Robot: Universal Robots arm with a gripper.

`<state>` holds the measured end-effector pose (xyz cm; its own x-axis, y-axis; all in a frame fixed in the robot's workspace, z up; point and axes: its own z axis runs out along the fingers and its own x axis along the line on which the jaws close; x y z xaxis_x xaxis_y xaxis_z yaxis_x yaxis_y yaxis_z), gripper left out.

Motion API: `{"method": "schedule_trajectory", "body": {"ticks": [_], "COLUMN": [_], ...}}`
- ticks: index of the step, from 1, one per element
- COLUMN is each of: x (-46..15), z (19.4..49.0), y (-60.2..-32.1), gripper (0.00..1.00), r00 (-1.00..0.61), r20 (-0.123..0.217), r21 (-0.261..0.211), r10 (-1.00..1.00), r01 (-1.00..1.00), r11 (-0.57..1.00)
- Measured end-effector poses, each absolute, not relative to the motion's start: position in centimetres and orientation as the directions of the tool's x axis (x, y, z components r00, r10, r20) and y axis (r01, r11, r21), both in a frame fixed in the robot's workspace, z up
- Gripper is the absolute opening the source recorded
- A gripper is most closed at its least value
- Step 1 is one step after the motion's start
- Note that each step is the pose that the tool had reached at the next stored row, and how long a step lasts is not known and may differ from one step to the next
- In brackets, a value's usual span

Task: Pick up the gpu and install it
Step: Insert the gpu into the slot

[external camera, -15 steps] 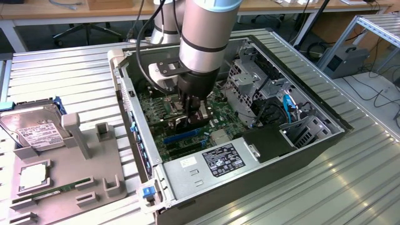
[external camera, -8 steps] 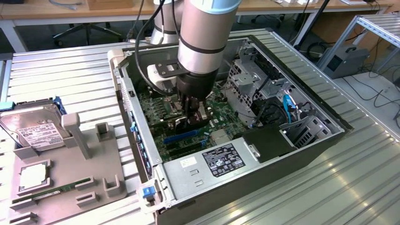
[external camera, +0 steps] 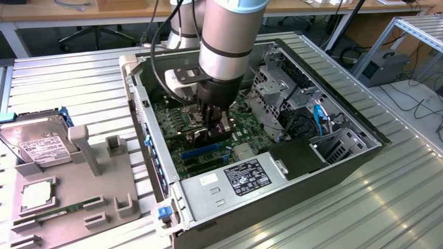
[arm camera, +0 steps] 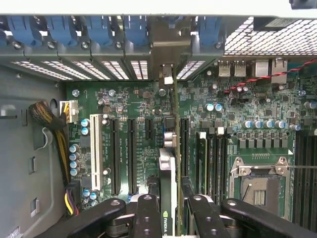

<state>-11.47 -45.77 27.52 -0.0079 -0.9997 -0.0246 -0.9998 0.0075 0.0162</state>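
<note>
- The big open dark metal computer case [external camera: 360,150] lies on its side on a ribbed metal table, and my arm reaches down into it.
- The flat green motherboard [arm camera: 143,99] lines the case floor under me, with long black slots in rows.
- My black two-fingered gripper [arm camera: 174,218] is clamped on the gpu.
- The thin black gpu [arm camera: 167,163] stands on edge over the motherboard between two slots, its silver bracket end near the rear wall's openings.
- A silver, white-labelled hard drive [external camera: 35,140] lies outside, at the exterior view's left.

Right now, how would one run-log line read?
phase: install | pincer: shut on graphics card | card: on edge inside computer case, over motherboard | seated: cannot tell
</note>
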Motion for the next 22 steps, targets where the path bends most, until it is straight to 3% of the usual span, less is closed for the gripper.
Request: {"method": "schedule_trajectory", "body": {"ticks": [22], "x": [-11.26], "z": [27.29], "y": [-46.06], "gripper": [0.27], "r00": [-0.029], "r20": [-0.024], "r21": [0.017], "r10": [-0.999], "r01": [-0.999], "r11": [0.029]}}
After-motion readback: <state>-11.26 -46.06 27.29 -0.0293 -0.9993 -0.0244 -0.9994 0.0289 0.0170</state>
